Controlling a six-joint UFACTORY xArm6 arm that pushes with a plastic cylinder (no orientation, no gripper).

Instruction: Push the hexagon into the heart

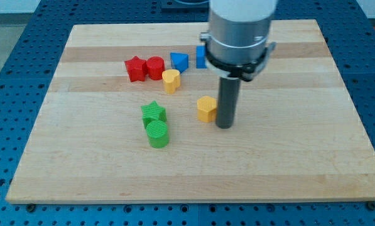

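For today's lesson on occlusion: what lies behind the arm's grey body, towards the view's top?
A blue block peeks out at the grey body's left edge; most of it is covered, so its shape cannot be told. The blue triangular block beside it shows fully. My tip rests right of the yellow hexagon.

Between the yellow hexagon (206, 108) and the yellow heart (171, 81) the surface (288, 163) lies bare. My tip (225, 126) stands just right of the hexagon. The green star (153, 113) and green cylinder (157, 134) sit left of that lane; the red cylinder (155, 68) and blue triangle (179, 61) crowd the heart toward the far edge.
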